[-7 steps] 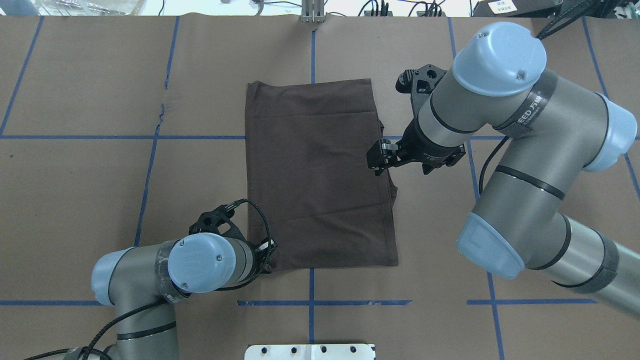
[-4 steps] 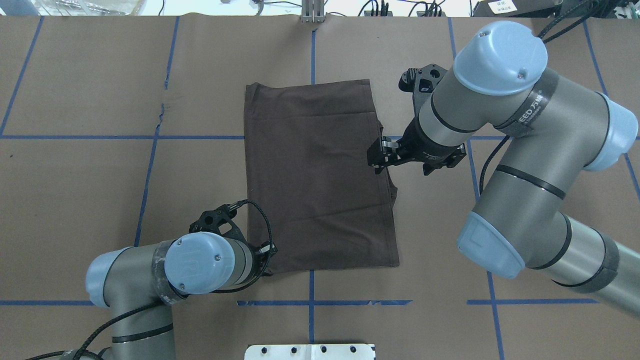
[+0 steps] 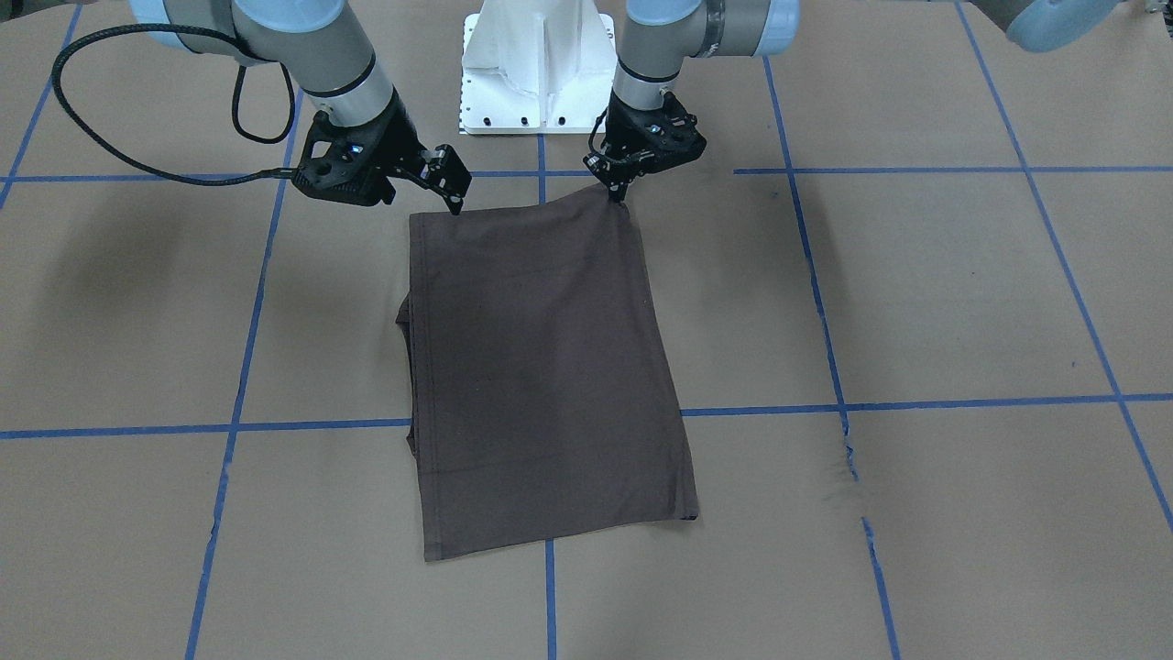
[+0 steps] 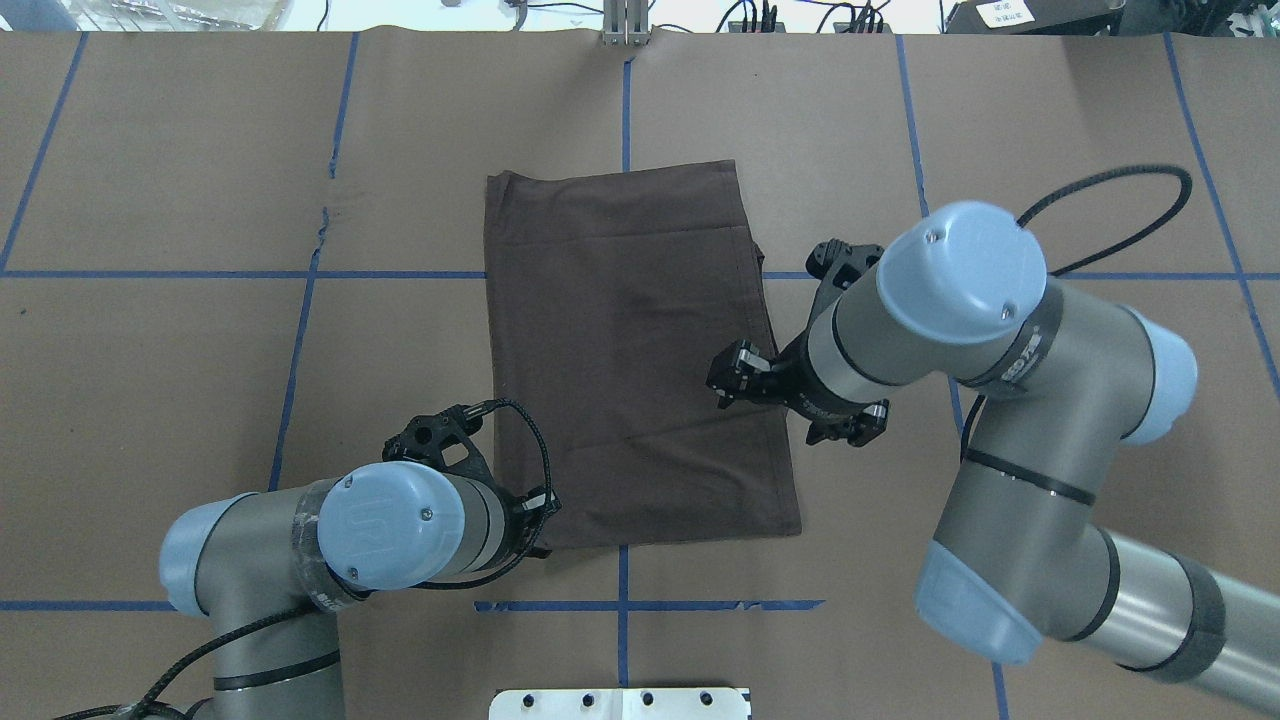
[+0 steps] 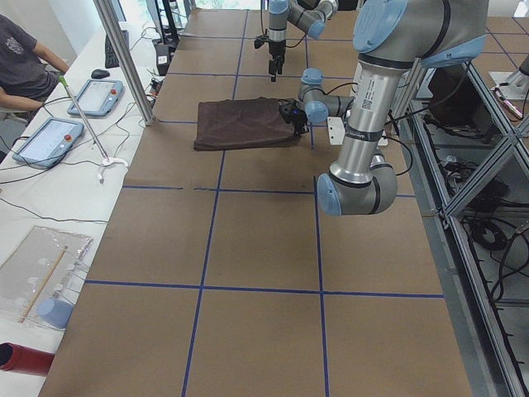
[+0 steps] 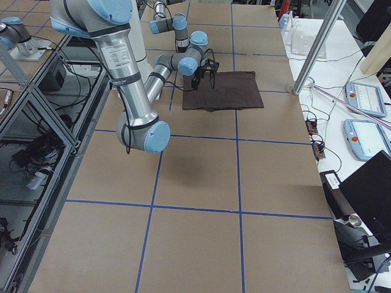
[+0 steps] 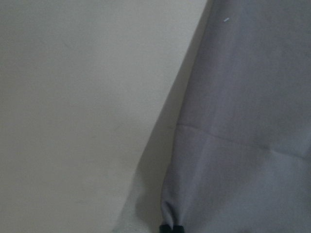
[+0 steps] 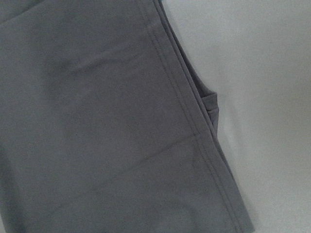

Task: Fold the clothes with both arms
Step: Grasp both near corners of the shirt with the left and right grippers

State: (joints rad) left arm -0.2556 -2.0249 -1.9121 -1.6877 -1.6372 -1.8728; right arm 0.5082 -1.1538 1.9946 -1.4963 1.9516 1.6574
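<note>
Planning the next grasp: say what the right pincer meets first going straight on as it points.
The T-shirt, near its edge on the robot's right; the right pincer angles down at it. Height above the cloth is unclear.

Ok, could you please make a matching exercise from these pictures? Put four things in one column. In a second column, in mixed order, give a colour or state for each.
Column A
1. shirt
2. left gripper
3. right gripper
4. base

Column B
a. jaws shut on a shirt corner
b. white
c. dark brown, lying folded
d. above the shirt's edge, gripping nothing

Pairs: 1-c, 2-a, 3-d, 4-b
</note>
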